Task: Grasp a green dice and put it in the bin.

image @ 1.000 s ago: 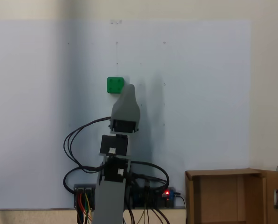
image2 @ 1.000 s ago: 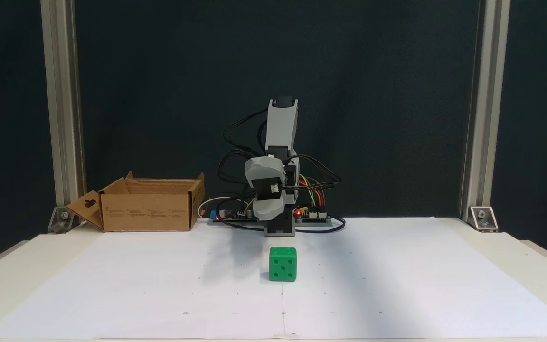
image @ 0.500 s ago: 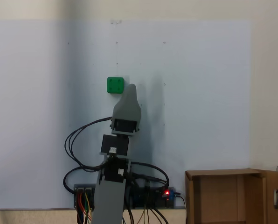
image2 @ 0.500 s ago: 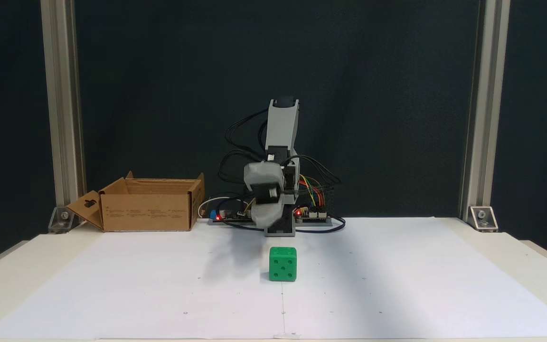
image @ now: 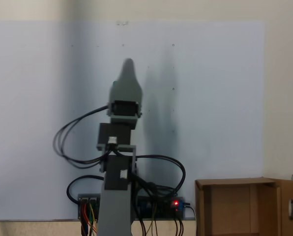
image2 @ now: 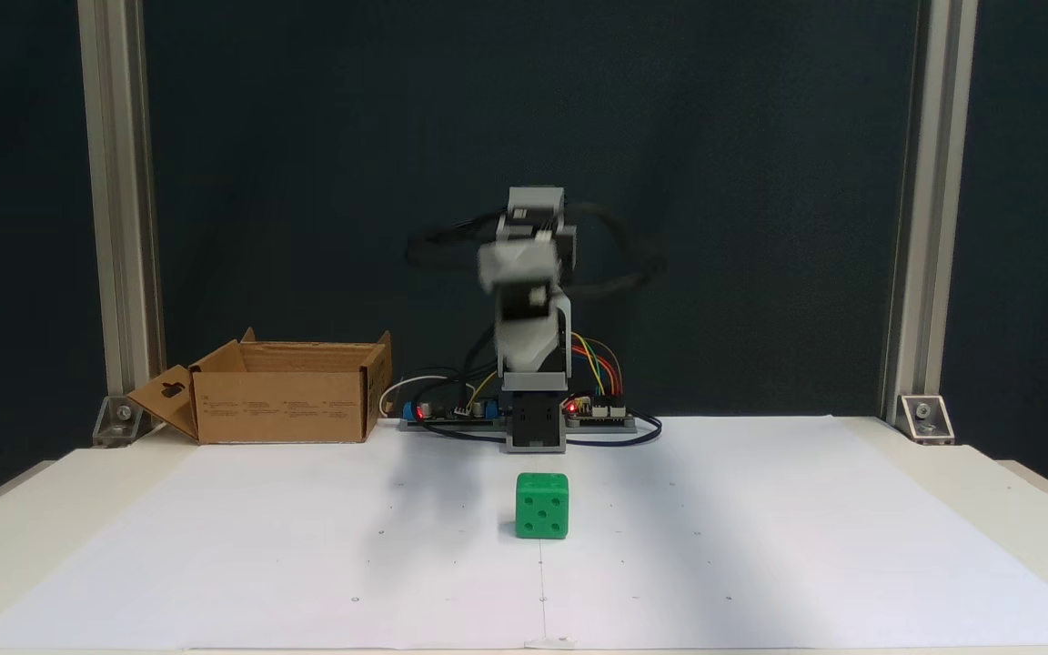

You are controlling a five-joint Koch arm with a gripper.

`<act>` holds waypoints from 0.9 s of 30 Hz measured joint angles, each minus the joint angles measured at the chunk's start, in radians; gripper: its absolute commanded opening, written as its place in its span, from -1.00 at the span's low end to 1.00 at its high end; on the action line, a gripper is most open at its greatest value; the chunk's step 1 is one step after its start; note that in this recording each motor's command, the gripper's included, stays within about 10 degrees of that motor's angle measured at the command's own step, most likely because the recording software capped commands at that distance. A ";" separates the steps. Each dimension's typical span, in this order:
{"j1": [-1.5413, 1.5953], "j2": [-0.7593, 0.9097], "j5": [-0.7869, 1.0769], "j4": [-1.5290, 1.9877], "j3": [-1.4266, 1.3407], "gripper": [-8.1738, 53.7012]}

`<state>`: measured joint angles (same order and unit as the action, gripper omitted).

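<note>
While sitting flat on the white paper (image2: 306,555), green dice (image2: 542,505) lies below and in front of raised gripper (image2: 524,353), well apart, untouched. Jaws blurred; spread or clenched cannot be told. Bin (image2: 283,391) off at left.

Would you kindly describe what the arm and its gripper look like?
The arm is built of light grey printed links with black motor blocks between them. Black cables loop out on both sides. The gripper is a grey shell tapering to a rounded tip. Coloured wires and a red light sit at its base.
</note>
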<state>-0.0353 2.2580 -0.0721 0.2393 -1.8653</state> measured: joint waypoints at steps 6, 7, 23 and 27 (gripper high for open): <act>0.011 0.000 -0.006 0.330 0.075 0.59; 0.012 0.000 -0.006 0.382 0.080 0.59; -0.002 -0.227 -0.081 1.209 0.393 0.59; -0.003 -0.316 -0.083 1.293 0.477 0.59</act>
<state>-0.0383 1.9420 -0.1549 1.5324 -1.3883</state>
